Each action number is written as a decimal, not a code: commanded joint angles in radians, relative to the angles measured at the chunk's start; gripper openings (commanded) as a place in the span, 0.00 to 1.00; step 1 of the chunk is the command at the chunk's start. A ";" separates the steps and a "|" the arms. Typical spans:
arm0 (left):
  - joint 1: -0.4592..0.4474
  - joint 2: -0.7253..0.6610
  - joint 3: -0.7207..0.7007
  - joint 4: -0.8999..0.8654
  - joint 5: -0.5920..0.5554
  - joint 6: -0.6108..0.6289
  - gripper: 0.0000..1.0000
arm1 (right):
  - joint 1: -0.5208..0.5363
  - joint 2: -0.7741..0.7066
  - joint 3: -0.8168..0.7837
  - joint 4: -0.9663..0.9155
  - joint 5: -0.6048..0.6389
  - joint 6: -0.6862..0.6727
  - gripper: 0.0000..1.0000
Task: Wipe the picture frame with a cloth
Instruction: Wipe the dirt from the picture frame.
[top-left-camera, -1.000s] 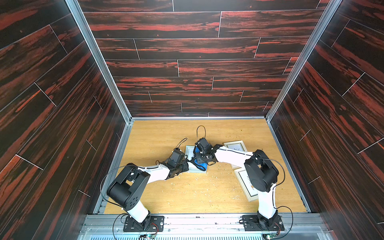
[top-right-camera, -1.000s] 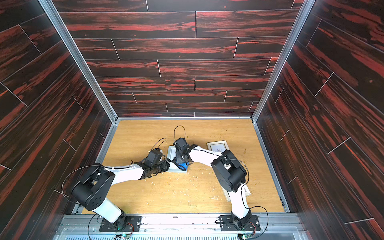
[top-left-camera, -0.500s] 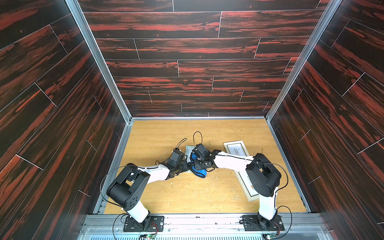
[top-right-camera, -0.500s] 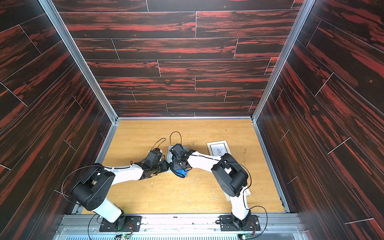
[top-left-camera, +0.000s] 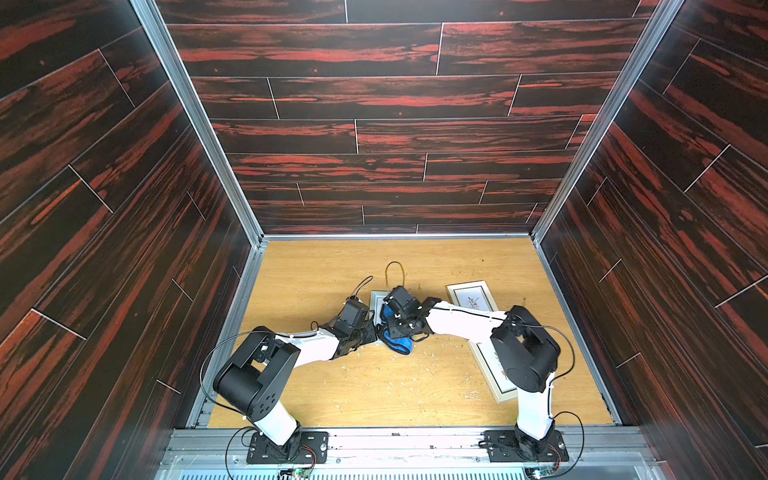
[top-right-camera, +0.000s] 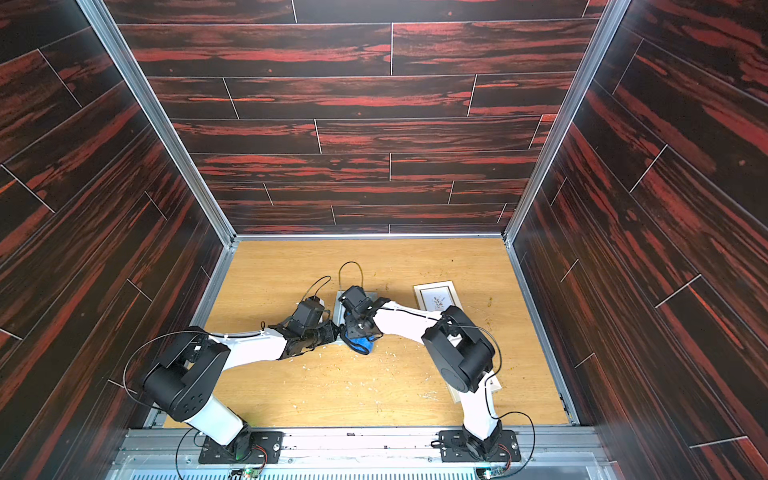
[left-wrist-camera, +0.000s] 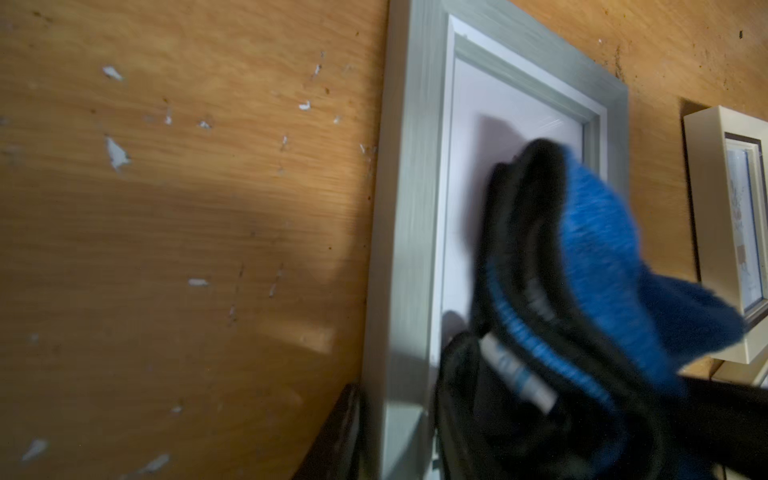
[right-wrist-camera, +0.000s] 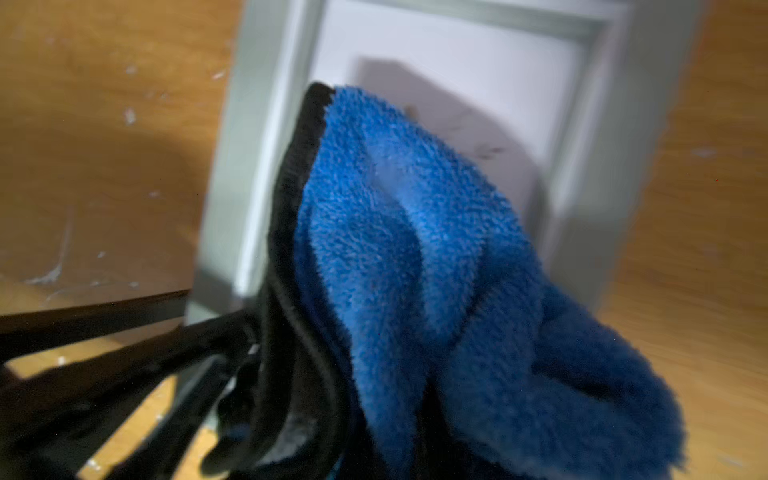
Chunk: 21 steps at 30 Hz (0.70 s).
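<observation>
We see a blue cloth (right-wrist-camera: 415, 249) edged black, a grey frame (left-wrist-camera: 409, 208) with white centre, a cream frame (left-wrist-camera: 702, 187) and a tan wood-grain table (left-wrist-camera: 166, 228) flecked white.

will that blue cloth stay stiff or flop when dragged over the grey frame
Probably floppy: the cloth hangs in soft folds from the right hand. Likely light and grippy, given its fluffy pile. It may bunch against the raised rim of the grey frame.

Cloth (top-left-camera: 401, 343) over picture frame (top-left-camera: 377, 305) near end; second frame (top-left-camera: 471, 296) right; third frame (top-left-camera: 485, 360) nearer.
</observation>
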 joint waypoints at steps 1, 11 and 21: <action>0.011 0.058 -0.054 -0.171 -0.022 -0.020 0.33 | -0.004 0.019 -0.011 -0.071 0.015 0.024 0.00; 0.011 0.069 -0.063 -0.152 -0.029 -0.038 0.33 | -0.045 -0.097 -0.156 0.008 -0.049 0.009 0.00; 0.011 0.058 -0.071 -0.147 -0.022 -0.041 0.34 | -0.043 -0.062 -0.125 -0.034 0.001 0.042 0.00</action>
